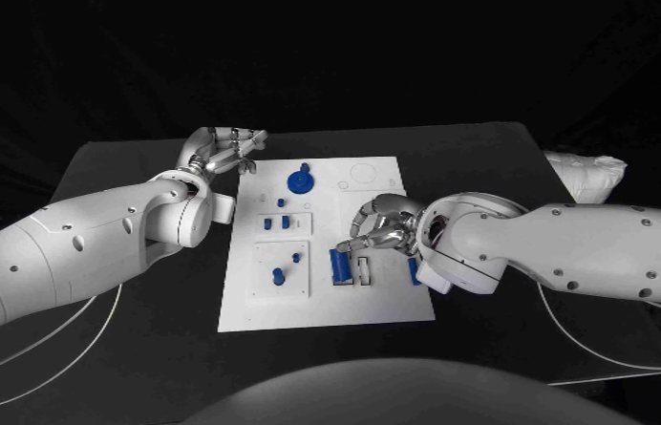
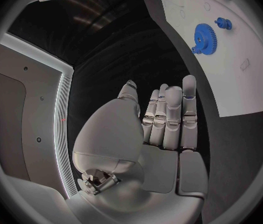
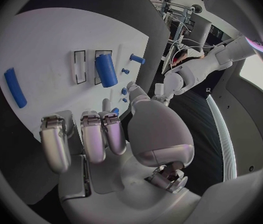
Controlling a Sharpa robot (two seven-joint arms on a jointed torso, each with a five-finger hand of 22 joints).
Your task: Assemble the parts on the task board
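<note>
while both the left hand point(image 1: 224, 150) and right hand point(image 1: 382, 226) are spread and hold nothing, blue parts point(image 1: 339, 265) beside the right hand's fingertips look unassembled on the board point(image 1: 325, 312).

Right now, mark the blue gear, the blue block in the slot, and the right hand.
blue gear point(image 2: 204, 35), left wrist view, on its toothed face.
blue block point(image 3: 106, 69), right wrist view, on its long upper face.
right hand point(image 1: 379, 224), head view, on the middle of the hand, over the task board point(image 1: 330, 306).
</note>
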